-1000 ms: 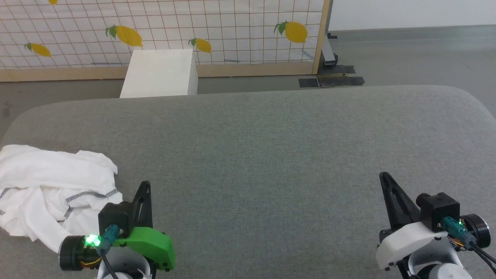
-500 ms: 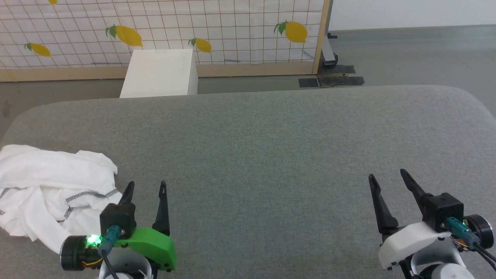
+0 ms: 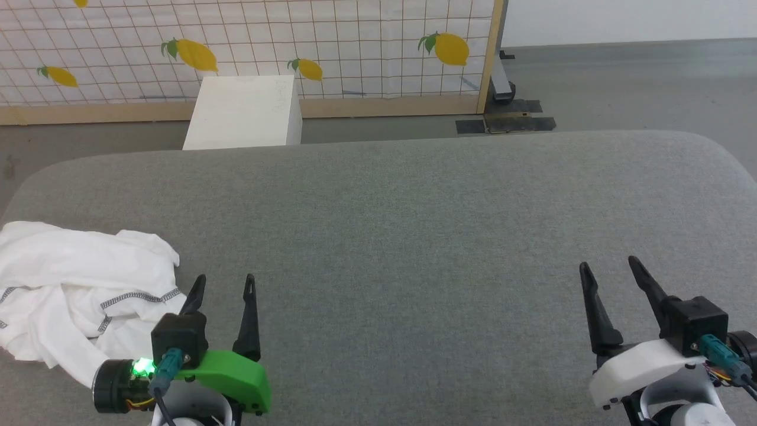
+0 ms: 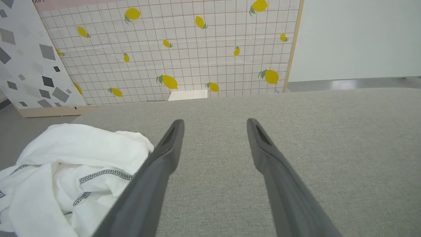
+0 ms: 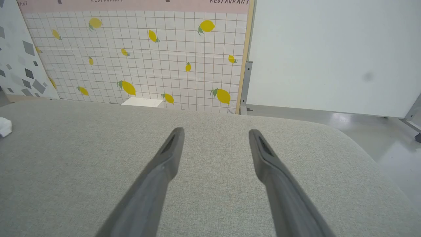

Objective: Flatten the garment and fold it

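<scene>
The garment (image 3: pixel 77 293), a thin white shirt with dark zigzag stitching, lies crumpled at the left edge of the grey padded table (image 3: pixel 414 225). In the left wrist view the garment (image 4: pixel 69 168) bunches up just left of my left finger. My left gripper (image 3: pixel 225 283) hovers open right beside the heap, nothing between its fingers. Far off at the table's lower right, my right gripper (image 3: pixel 609 265) is open over bare surface. The right wrist view catches a small white bit of the garment (image 5: pixel 5 126) at its left edge; the right gripper (image 5: pixel 213 131) holds nothing.
A white rigid box (image 3: pixel 245 112) stands on the floor behind the table's far edge. Behind it runs a lemon-patterned grid panel (image 3: pixel 355 53) with a wooden frame. A dark metal foot (image 3: pixel 505 121) sits on the floor at the back right.
Both grippers have gone from shut to open, the left one first. The right gripper has shifted slightly right. The garment has not moved.
</scene>
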`<state>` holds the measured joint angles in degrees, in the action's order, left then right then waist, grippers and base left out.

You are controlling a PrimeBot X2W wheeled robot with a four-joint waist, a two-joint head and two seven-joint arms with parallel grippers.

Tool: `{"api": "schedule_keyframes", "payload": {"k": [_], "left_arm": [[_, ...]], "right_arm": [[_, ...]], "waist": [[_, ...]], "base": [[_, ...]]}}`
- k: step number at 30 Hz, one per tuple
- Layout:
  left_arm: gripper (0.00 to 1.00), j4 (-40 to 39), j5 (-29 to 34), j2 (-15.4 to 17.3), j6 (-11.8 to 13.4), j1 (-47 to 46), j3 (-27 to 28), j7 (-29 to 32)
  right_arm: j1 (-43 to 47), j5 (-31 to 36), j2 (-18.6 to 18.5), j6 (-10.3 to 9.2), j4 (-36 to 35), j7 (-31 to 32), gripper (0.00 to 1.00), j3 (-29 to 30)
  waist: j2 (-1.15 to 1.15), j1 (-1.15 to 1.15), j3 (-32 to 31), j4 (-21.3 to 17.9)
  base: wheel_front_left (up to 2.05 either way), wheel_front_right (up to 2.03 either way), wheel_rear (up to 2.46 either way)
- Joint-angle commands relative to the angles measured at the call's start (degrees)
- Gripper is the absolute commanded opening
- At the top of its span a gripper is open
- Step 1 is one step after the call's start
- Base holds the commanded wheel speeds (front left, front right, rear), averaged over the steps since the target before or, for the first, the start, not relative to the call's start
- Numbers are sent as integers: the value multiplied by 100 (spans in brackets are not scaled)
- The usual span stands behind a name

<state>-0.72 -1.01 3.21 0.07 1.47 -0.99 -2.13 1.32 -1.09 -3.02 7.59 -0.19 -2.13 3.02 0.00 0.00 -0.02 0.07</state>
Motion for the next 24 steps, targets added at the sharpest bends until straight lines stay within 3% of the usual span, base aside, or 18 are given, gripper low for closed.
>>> {"api": "schedule_keyframes", "payload": {"k": [1,24], "left_arm": [[100,-35,-6,-6,17,71,-15,-61],[100,-142,-94,-12,80,261,0,-332]], "right_arm": [[75,-43,2,-2,-27,-67,100,47],[165,-118,5,-4,-26,-337,100,206]], "waist": [[0,0,-2,14],[0,0,-67,629]], "base": [[0,0,0],[0,0,0]]}}
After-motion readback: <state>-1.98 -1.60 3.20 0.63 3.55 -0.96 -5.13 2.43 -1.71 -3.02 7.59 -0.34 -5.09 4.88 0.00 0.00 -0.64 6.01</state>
